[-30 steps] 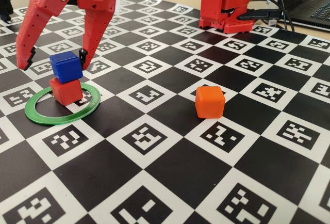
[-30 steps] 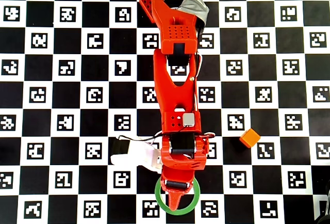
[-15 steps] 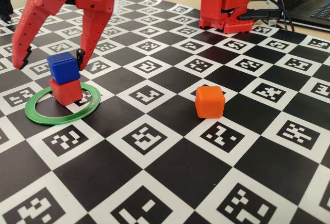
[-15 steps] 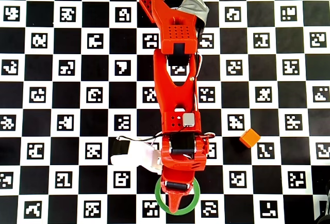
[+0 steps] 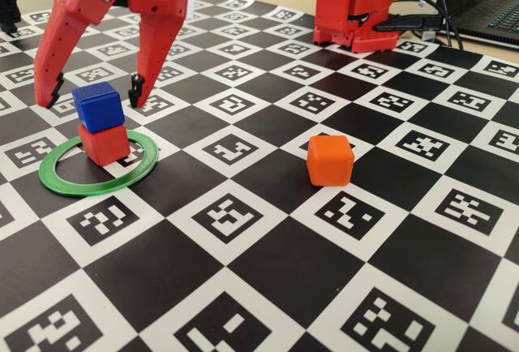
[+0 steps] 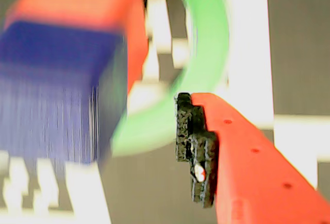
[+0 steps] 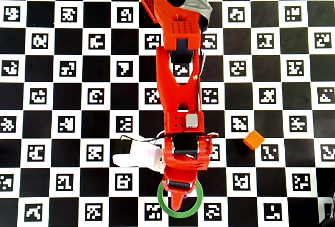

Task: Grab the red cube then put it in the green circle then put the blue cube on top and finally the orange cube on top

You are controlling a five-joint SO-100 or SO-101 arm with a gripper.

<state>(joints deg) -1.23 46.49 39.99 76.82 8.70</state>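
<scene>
Currently on the checkered board (image 5: pixel 268 279), fixed view: red cube (image 5: pixel 104 143) inside the green circle (image 5: pixel 97 165), toward its 1 o'clock edge. Blue cube (image 5: pixel 98 106) stacked on the red cube, slightly skewed. Orange cube (image 5: pixel 330 160) alone, well apart at 3 o'clock from the ring. Gripper (image 5: pixel 93 91) spread wide, fingers straddling the blue cube without touching it. Overhead view: arm (image 7: pixel 180 106) covers the stack; orange cube (image 7: pixel 253 140) at its 3 o'clock.

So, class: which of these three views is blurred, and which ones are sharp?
Wrist view: heavily blurred and overexposed, with the blue cube and red cube smeared; only the finger pad looks crisp. Fixed view: sharp, evenly lit, with a soft shadow by the orange cube. Overhead view: sharp, flat lighting, no glare.
</scene>
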